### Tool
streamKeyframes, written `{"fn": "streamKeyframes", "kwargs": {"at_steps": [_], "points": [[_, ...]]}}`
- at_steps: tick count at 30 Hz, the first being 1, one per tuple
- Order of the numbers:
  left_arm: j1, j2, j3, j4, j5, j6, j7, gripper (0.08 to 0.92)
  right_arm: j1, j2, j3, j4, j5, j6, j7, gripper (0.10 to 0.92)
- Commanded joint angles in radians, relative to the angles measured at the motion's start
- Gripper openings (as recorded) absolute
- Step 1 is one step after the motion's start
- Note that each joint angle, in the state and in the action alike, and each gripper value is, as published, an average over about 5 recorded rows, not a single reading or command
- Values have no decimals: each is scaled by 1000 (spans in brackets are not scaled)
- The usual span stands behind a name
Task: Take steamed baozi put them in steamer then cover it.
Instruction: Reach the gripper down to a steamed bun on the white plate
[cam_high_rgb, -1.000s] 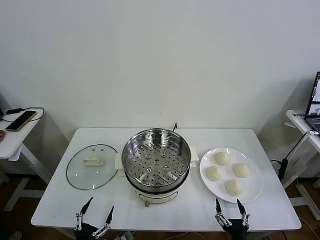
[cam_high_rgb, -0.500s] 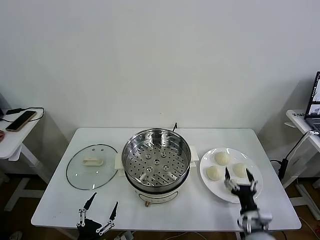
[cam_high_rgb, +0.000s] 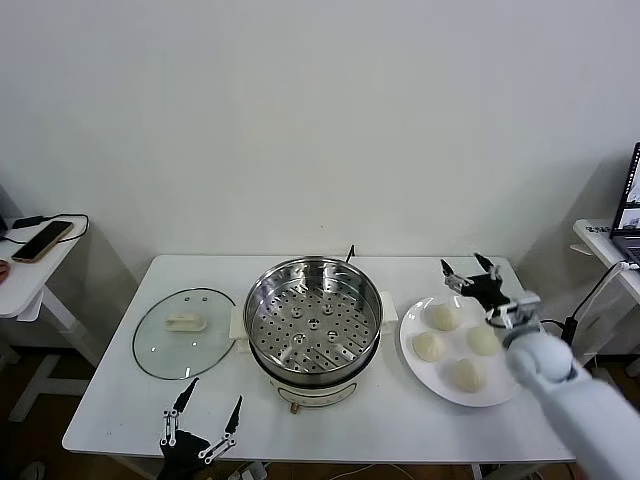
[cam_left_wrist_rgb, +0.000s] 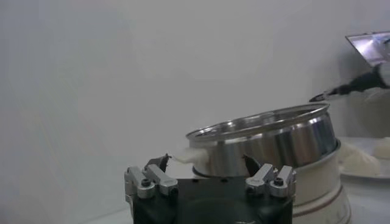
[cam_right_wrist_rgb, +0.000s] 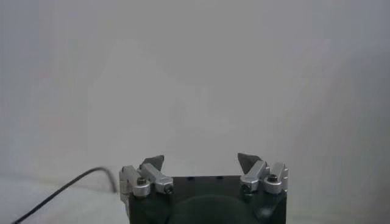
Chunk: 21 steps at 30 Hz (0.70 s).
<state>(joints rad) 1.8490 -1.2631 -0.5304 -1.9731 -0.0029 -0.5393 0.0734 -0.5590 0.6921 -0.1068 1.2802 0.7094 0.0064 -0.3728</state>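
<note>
Reaching out over the white table (cam_high_rgb: 120, 400), the right gripper (cam_high_rgb: 468, 270) hangs above the far edge of a white plate (cam_high_rgb: 505, 385), its two fingers spread wide and empty. Four steamed baozi (cam_high_rgb: 444, 317) lie on that plate: the nearest one sits just below and slightly behind the fingertips, toward the robot, apart from them; the other three lie farther back toward the robot, under and beside the right arm's forearm. None is touched. In the right wrist view the parted fingers point at a plain white wall (cam_right_wrist_rgb: 195, 73), with a dark cable (cam_right_wrist_rgb: 55, 193) trailing off to one side.

To the left of the right gripper stands the steamer (cam_high_rgb: 313, 325), a shiny steel pot with a perforated tray inside, on a cream base. It holds no buns and is uncovered. Beyond the steamer, well apart from the right gripper, the cover (cam_high_rgb: 185, 333) lies flat on the table, a clear glass lid with a cream handle on top.

The left gripper (cam_high_rgb: 205, 413) hovers well above the table's near edge, fingers also spread and holding nothing. The cover lies just ahead of it, and the steamer ahead and to its right; its wrist view shows the pot's steel wall in front of it.
</note>
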Motion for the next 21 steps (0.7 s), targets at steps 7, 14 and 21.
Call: {"fn": "streamKeyframes", "kwargs": {"at_steps": [7, 14, 21], "points": [[-2, 0, 4, -18, 1, 6, -6, 823, 568, -36, -470, -382, -378, -36, -855, 823], [0, -2, 7, -21, 1, 10, -12, 823, 649, 96, -522, -489, -718, 10, -995, 823], [1, -2, 3, -21, 1, 10, -17, 823, 658, 193, -545, -550, -839, 49, -959, 823]]}}
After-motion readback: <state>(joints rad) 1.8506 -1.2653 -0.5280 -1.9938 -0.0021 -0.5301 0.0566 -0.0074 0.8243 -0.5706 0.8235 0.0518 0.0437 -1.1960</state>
